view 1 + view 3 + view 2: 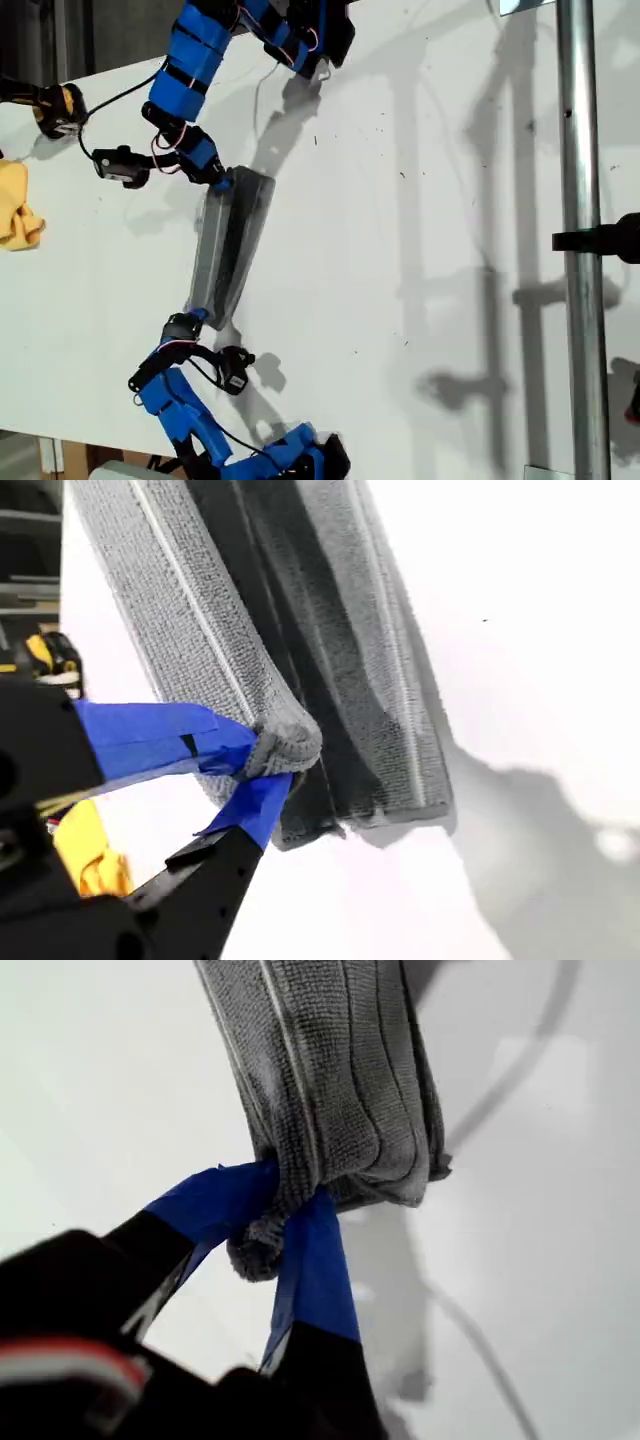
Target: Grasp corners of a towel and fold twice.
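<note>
The yellow cloth point(18, 215) lies near the table point(420, 200) edge at the exterior view's left, well apart from the work and no part of it. Nearer the table's middle, the towel point(228, 250) hangs as a narrow, layered strip between my two arms. My first gripper point(285, 1225) is clenched on a bunched corner at one end. My second gripper point(262, 765) pinches the folded edge at the other end, by the near table edge. I judge the strip is kept taut so the layers stay aligned and do not slump before it is laid down. At the exterior view's right, the metal pole point(580, 250) stands clear of everything.
</note>
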Robot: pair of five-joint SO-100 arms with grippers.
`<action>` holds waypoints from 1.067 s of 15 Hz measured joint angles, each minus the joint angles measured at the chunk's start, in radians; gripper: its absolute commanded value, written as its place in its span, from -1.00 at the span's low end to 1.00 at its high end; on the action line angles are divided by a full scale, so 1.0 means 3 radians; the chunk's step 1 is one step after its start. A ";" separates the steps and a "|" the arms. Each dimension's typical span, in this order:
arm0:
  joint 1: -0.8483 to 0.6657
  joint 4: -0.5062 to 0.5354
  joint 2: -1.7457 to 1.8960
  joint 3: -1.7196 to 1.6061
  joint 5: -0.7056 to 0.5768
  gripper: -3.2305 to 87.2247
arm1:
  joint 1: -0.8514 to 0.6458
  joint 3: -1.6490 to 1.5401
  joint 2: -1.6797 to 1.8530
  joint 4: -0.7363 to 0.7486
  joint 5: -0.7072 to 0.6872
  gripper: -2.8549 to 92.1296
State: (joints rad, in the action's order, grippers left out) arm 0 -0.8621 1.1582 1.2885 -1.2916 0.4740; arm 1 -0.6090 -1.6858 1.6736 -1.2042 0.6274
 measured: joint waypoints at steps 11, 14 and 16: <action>-0.0148 0.0849 -0.1089 0.0844 0.0128 -0.96 | 0.0404 -0.0225 -0.0798 0.0051 0.0383 -0.94; -0.0148 0.0920 -0.1263 0.0951 0.0138 -0.96 | 0.0435 -0.0179 -0.1104 0.0051 0.0476 -0.94; -0.0148 0.0977 -0.1324 0.1018 0.0143 -0.96 | 0.0435 -0.0189 -0.1140 0.0031 0.0511 -0.94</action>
State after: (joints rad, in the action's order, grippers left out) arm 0 -0.9066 1.4511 0.8912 -0.9863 0.5170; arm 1 -0.4786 -1.7426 1.3315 -1.1950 0.7808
